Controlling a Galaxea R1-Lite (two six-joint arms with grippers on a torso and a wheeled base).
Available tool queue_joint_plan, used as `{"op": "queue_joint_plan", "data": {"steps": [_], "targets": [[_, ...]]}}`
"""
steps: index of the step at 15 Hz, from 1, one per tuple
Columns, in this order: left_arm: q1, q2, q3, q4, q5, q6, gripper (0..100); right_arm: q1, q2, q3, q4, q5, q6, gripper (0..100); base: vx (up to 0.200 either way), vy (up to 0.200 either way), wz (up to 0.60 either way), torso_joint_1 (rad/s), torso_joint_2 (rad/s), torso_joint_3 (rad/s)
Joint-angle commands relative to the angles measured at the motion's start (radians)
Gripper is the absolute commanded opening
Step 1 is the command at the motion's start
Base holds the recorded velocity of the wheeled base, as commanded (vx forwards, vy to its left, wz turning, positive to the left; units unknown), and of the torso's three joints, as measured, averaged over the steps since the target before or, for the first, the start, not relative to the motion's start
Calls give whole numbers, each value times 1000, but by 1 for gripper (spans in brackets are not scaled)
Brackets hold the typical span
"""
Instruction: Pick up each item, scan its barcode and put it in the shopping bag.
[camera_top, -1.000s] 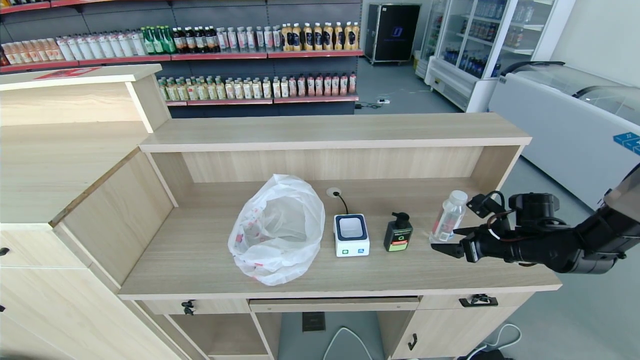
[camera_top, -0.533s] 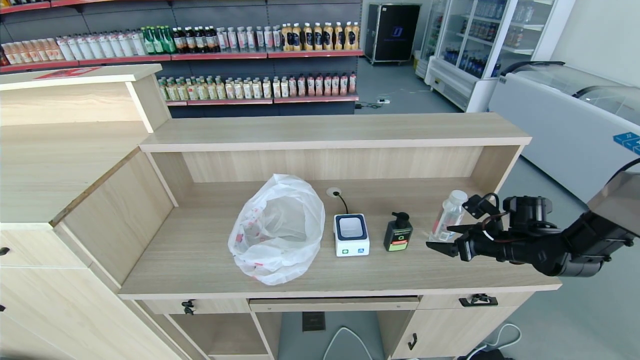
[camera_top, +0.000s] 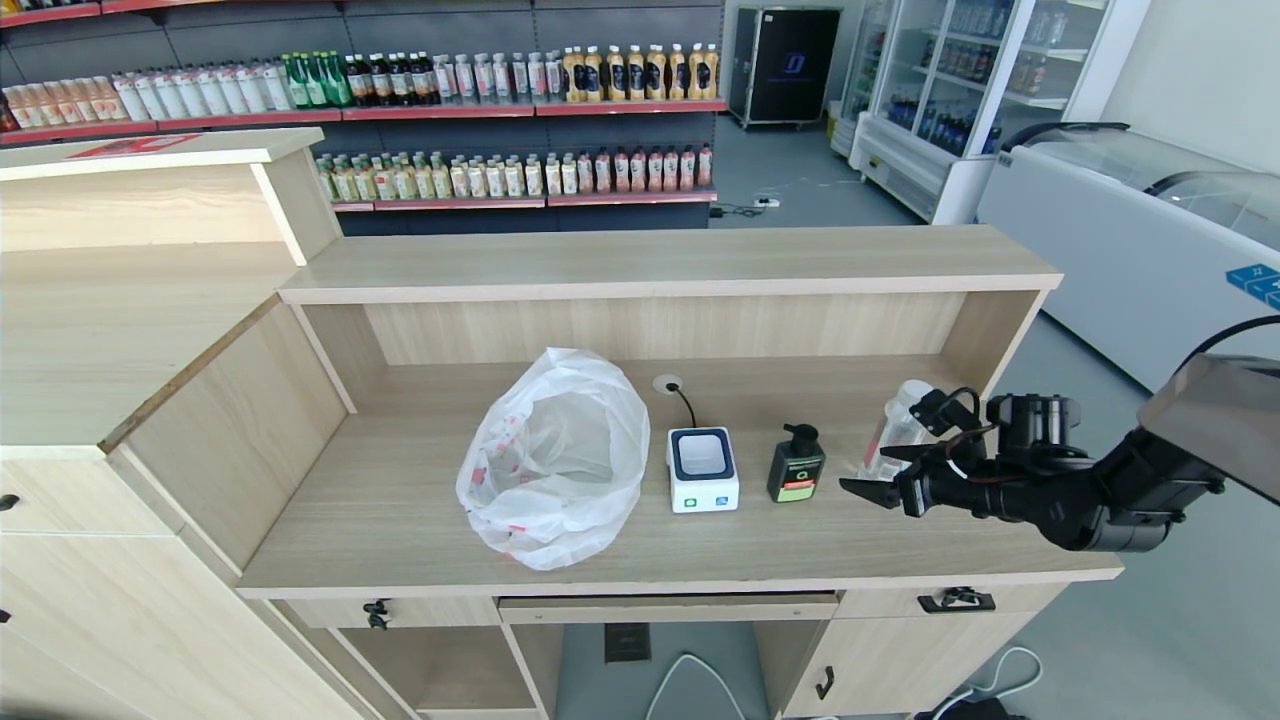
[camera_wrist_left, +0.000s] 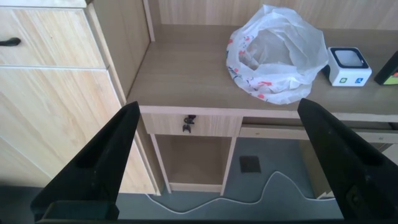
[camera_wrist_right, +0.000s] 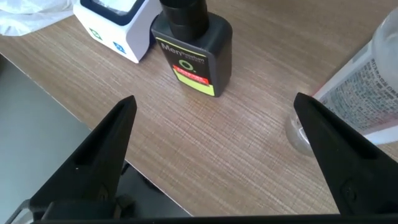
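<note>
I have my right end effector (camera_top: 862, 468) spread wide just right of the squat black pump bottle (camera_top: 796, 464) with a green-and-red label, near the clear plastic bottle (camera_top: 897, 425). My left end effector (camera_wrist_left: 217, 106) gapes too.

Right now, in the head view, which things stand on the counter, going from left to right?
shopping bag → barcode scanner → black pump bottle → clear plastic bottle

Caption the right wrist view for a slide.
Open right gripper hovers above the counter, dark pump bottle ahead, clear bottle to one side, scanner beyond.
</note>
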Motion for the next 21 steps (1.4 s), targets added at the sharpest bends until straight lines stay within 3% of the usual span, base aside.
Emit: {"op": "queue_joint_plan", "data": {"steps": [1, 20, 21], "targets": [[0, 0, 0, 0, 0, 0, 100, 12, 36, -31, -15, 0, 0, 100, 0, 0, 0, 0, 0, 0], [-1, 0, 0, 0, 0, 0, 100, 103, 196, -212, -38, 28, 61, 100, 0, 0, 0, 0, 0, 0], [0, 0, 0, 0, 0, 0, 100, 103, 200, -212, -40, 42, 61, 0, 0, 0, 0, 0, 0, 0]]}}
